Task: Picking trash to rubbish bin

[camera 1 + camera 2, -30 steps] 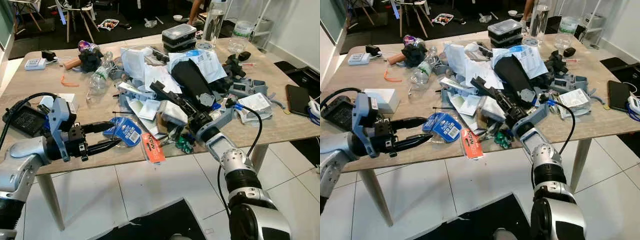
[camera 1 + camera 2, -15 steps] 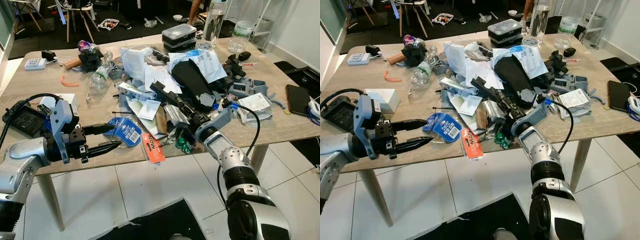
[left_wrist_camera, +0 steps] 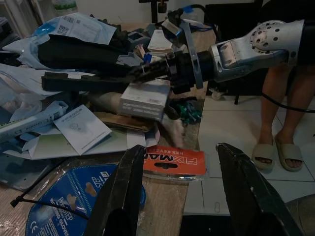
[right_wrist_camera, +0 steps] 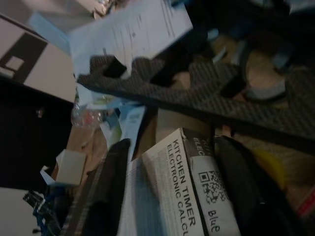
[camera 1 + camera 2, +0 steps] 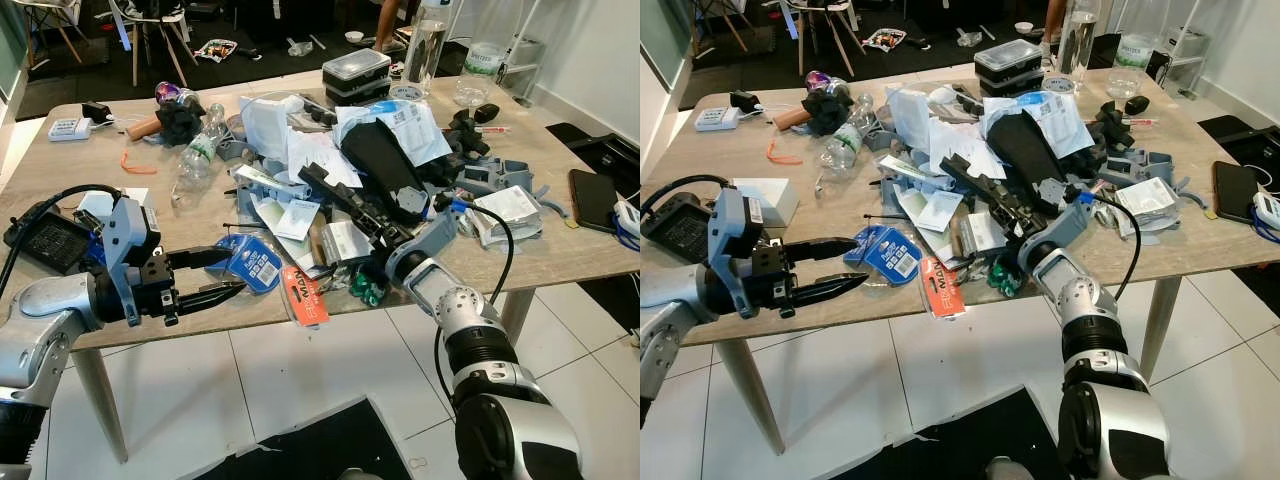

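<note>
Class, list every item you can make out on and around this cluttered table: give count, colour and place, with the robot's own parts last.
table: one, light wood, under the pile
white box: one, between the right gripper's fingers
orange packet: one, at the table's front edge
blue round packet: one, beside the orange packet
plastic bottle: one, clear, lying left of the pile
black case: one, far side
phone: one, dark, right end
person's feet: two, in sandals, on the floor
left gripper: open, near the blue packet
right gripper: shut on the white box
</note>
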Motion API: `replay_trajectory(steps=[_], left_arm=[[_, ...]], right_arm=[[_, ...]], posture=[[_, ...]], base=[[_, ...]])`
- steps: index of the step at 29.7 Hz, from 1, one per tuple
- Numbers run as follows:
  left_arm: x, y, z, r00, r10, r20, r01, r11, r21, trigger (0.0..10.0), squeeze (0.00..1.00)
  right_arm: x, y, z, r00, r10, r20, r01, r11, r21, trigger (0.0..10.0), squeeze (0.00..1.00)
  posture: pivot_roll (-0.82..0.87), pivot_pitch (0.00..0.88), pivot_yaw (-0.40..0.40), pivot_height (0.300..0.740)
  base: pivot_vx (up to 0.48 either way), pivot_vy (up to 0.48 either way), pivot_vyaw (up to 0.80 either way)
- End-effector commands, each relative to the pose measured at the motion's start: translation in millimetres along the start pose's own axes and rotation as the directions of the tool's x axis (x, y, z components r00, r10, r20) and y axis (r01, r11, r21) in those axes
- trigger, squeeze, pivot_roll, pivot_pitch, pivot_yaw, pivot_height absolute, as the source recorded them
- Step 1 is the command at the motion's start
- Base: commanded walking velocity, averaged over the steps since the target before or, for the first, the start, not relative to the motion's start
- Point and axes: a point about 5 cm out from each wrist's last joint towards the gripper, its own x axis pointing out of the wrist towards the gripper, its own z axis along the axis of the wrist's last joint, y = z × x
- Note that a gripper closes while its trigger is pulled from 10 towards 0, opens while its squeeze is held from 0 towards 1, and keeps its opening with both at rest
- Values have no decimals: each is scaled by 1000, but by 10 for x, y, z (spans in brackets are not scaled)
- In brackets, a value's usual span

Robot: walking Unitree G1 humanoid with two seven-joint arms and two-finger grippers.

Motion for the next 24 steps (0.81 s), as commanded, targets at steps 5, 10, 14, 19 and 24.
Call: replay_trajectory(steps=[5,10,14,19,24], left_arm=[[24,-12,21,1000,-13,-11,14,1000,14,10000,0],[41,-9,33,1000,-18,-4,18,1000,17,10000,0],[61,-11,39,1000,-22,5,21,1000,19,10000,0],[109,-13,85,998,-25,51,24,999,28,10000,0],[154,-37,209,988,-46,144,42,999,33,10000,0]], right_arm=[[-46,-112,-105,997,-44,-64,45,999,16,0,0],[-68,-131,-30,999,-45,-30,45,999,17,0,0],[-91,-11,131,993,83,89,-85,996,14,0,0],[-165,79,291,952,204,229,-216,976,29,0,0],[-253,132,359,909,292,297,-317,948,38,2431,0]], posture=[[9,117,25,740],[8,110,24,740],[8,110,24,740],[8,110,24,740],[8,113,26,740]], base=[[0,0,0],[0,0,0],[0,0,0],[0,0,0],[0,0,0]])
